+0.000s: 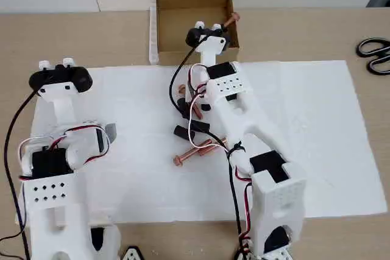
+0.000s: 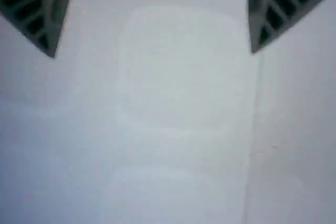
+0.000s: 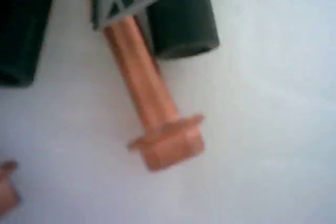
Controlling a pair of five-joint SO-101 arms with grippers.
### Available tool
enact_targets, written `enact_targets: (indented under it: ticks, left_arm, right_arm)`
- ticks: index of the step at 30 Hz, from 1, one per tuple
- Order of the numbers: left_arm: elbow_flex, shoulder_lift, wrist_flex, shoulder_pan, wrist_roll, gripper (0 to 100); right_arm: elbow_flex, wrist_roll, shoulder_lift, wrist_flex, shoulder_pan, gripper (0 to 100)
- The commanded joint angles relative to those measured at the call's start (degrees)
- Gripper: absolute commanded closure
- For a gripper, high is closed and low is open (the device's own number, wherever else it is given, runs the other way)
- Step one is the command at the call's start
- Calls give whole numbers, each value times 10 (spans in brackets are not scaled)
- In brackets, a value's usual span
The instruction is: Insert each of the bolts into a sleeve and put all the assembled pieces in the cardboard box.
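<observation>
My right gripper (image 3: 89, 3) is over the shaft of a copper bolt (image 3: 157, 129), whose flanged head points away over the white paper. A dark sleeve (image 3: 184, 19) lies right beside the bolt. From above, that gripper (image 1: 184, 97) hangs mid-table, just in front of the cardboard box (image 1: 183, 22). Another sleeve (image 1: 183, 132) and a few loose bolts (image 1: 195, 150) lie close by. One bolt (image 1: 231, 19) leans at the box's right wall. My left gripper (image 2: 152, 51) is open over bare paper at the left (image 1: 100, 135), with nothing between its fingers.
A white paper sheet (image 1: 317, 126) covers most of the wooden table. Scissors (image 1: 375, 54) lie at the far right edge. A white strip (image 1: 153, 35) stands along the box's left side. The right arm's cables cross over the loose bolts.
</observation>
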Motion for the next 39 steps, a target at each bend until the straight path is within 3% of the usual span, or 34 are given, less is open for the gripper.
enact_targets:
  ticks: [1, 23, 30, 39]
  left_arm:
    - [-3, -11, 2, 2, -2, 773]
    - [13, -11, -3, 2, -3, 773]
    - [14, -11, -3, 2, -3, 773]
    - [14, -11, -3, 2, -3, 773]
  right_arm:
    - [-4, -6, 3, -21, 0, 790]
    - [-2, -6, 48, -46, 20, 793]
    - [-2, -6, 48, -50, 20, 949]
    - [-2, -6, 44, -46, 20, 962]
